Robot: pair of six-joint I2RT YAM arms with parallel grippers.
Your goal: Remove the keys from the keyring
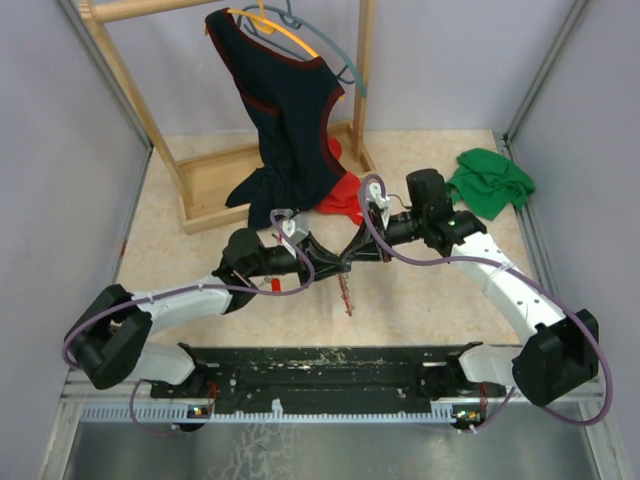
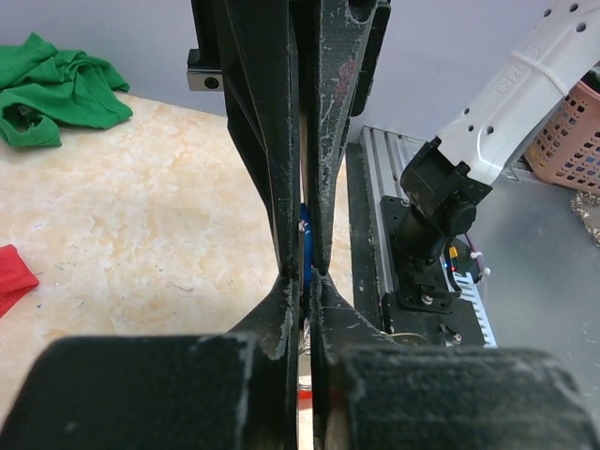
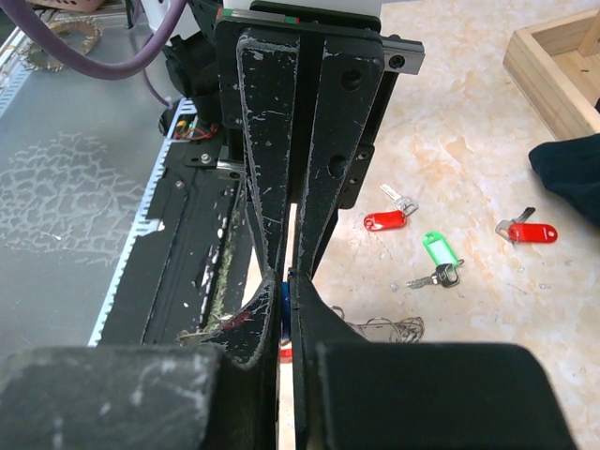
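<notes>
Mid-desk (image 1: 420, 310), tip to tip: the left pincer (image 2: 305, 277) is shut beside the dangling keyring (image 1: 348, 293), and the right pincer (image 3: 286, 274) clamps the keyring. A red key (image 3: 384, 221), green key (image 3: 438, 249) and second red key (image 3: 530, 232) lie loose nearby.

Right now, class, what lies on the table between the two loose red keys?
The green key lies between one red key and the other red key, slightly off their line. The right wrist view shows it.

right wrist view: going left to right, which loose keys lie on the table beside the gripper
red key → green key → second red key
</notes>
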